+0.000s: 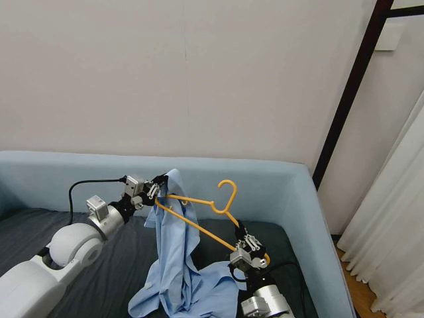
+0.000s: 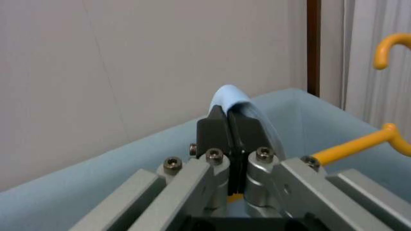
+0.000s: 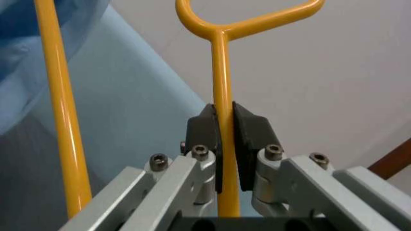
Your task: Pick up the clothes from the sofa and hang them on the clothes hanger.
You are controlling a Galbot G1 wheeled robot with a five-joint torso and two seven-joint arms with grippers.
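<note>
A light blue shirt [image 1: 177, 265] hangs from my left gripper beside a yellow clothes hanger [image 1: 205, 218] above the sofa, its lower part pooled on the dark seat. My left gripper [image 1: 157, 188] is shut on the shirt's top edge near the hanger's left end; in the left wrist view the pads [image 2: 228, 134] pinch a fold of the blue cloth [image 2: 232, 97]. My right gripper [image 1: 250, 250] is shut on the hanger's right end; in the right wrist view its pads [image 3: 224, 137] clamp the yellow bar [image 3: 222, 91]. The hanger's hook [image 1: 227, 192] points up.
The sofa has a pale blue back and arm [image 1: 291, 192] and a dark grey seat [image 1: 112, 265]. A plain wall lies behind. A dark post [image 1: 348, 93] and white curtains [image 1: 397, 218] stand at the right.
</note>
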